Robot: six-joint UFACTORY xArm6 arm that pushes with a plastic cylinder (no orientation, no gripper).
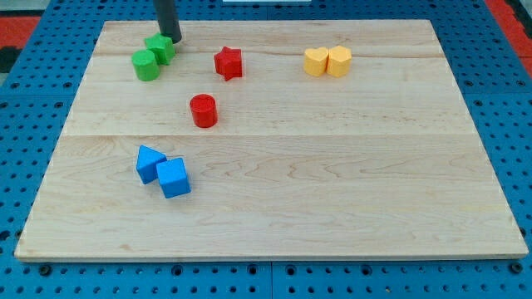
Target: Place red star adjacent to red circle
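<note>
The red star point(229, 62) is sitting on the bench point(332, 183) up and to the view's right of the red circle point(203, 110), near it but apart. My tip point(172, 38) is resting left of the star, touching the green blocks point(153, 57). There is no gripper here, only the rod. The star is looking light, rigid and ready to slide; I judge pushing its upper right side best.

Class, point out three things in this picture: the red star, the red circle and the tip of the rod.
red star point(229, 62), camera view, middle of its top face.
red circle point(203, 109), camera view, middle of the block.
my tip point(170, 38), camera view, very end of the rod, beside the green blocks.
</note>
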